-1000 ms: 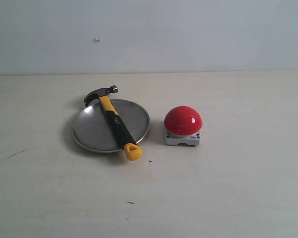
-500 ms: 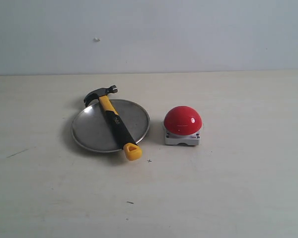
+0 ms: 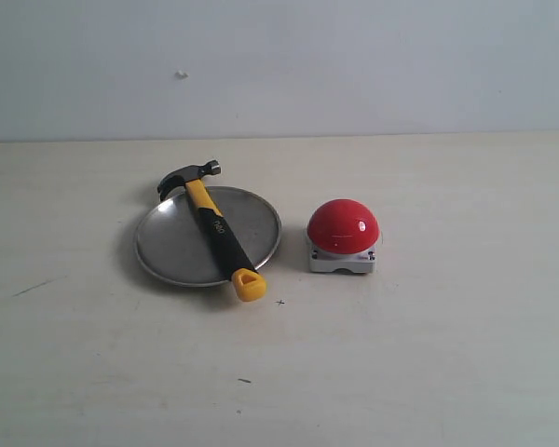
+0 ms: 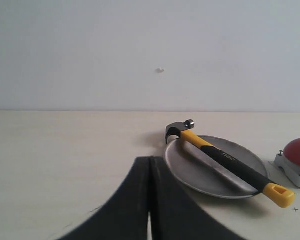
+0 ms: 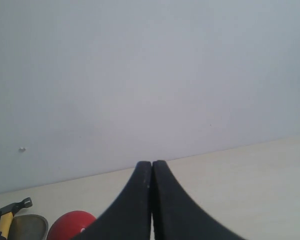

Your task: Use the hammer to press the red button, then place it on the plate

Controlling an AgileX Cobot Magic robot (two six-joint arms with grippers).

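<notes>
Hammer (image 3: pixel 216 231) lies diagonally across the plate (image 3: pixel 172 250). Its dark head juts past the far rim and its yellow looped end overhangs the near rim. Red button (image 3: pixel 343 226) sits on its grey base on the pale worktop (image 3: pixel 429 354), just right of the plate and not touching it.

Left tool (image 4: pixel 150 162): fingers pressed together, nothing between them, apart from the plate. Right tool (image 5: pixel 152 165): fingers likewise pressed together and empty, pointing toward the wall.
</notes>
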